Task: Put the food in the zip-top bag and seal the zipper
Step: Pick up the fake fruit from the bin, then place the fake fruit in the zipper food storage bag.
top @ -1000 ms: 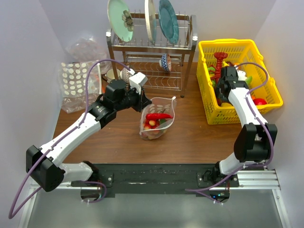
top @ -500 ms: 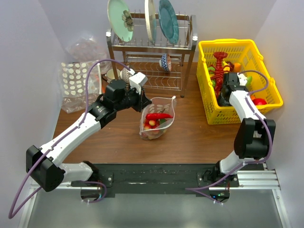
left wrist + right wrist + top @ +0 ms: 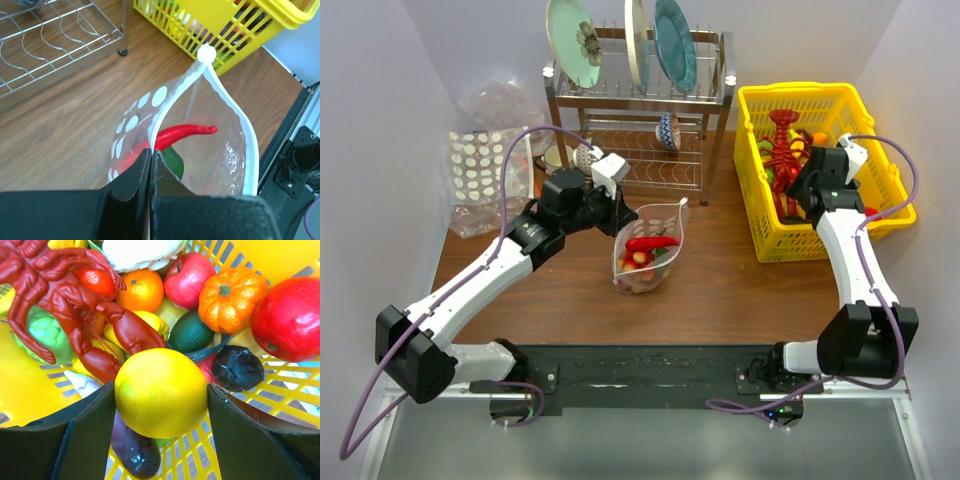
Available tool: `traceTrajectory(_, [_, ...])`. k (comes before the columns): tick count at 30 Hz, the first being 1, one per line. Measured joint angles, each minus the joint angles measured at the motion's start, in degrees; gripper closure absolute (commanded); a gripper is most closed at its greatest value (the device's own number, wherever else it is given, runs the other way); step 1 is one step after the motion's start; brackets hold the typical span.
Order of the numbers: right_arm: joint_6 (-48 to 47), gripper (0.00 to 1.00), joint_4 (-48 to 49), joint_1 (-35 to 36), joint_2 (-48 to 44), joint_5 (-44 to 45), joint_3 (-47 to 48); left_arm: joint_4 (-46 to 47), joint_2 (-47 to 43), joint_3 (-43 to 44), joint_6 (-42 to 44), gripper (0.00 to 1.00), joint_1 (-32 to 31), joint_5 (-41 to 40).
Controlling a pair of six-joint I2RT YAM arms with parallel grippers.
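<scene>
No readable text, labels, brands, numbers or signs on anything in any view.

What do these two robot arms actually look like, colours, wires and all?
Both the left arm and the right arm are slim white tubes linked by chunky black joints. A thin purple cable loops loosely along each one. Each arm ends in two flat, matt black fingers, with a small white camera block at the wrist.
</scene>
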Motion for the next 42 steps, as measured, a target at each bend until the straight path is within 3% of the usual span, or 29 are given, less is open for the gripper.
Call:
traceTrajectory(7, [-0.39, 0.49, -0.55, -0.09, -2.73, -7.34, 3.21, 0.59, 0.50, -0.26, 0.02, 1.00, 0.48, 0.02])
traceTrajectory(13, [-0.92, 0.50, 1.53, -0.09, -6.23, -24.15, 8.74, 1.27, 0.50, -0.50, 0.00, 1.00, 0.94, 0.02])
traceTrajectory(21, [2.82, 0.54, 8.52, 0.39, -10.86, -46.05, 9.01, 1.88, 0.50, -1.16, 0.00, 1.00, 1.40, 0.04])
traceTrajectory(31, [3.58, 0.53, 16.87, 17.90, -10.97, -63.30, 3.61, 2.32, 0.50, -1.20, -0.02, 1.00, 2.75, 0.31])
traceTrajectory(42, [2.62, 0.46, 19.98, 29.40, -9.20, -64.41, -0.76, 2.80, 0.50, -1.88, -0.04, 1.00, 3.10, 0.81])
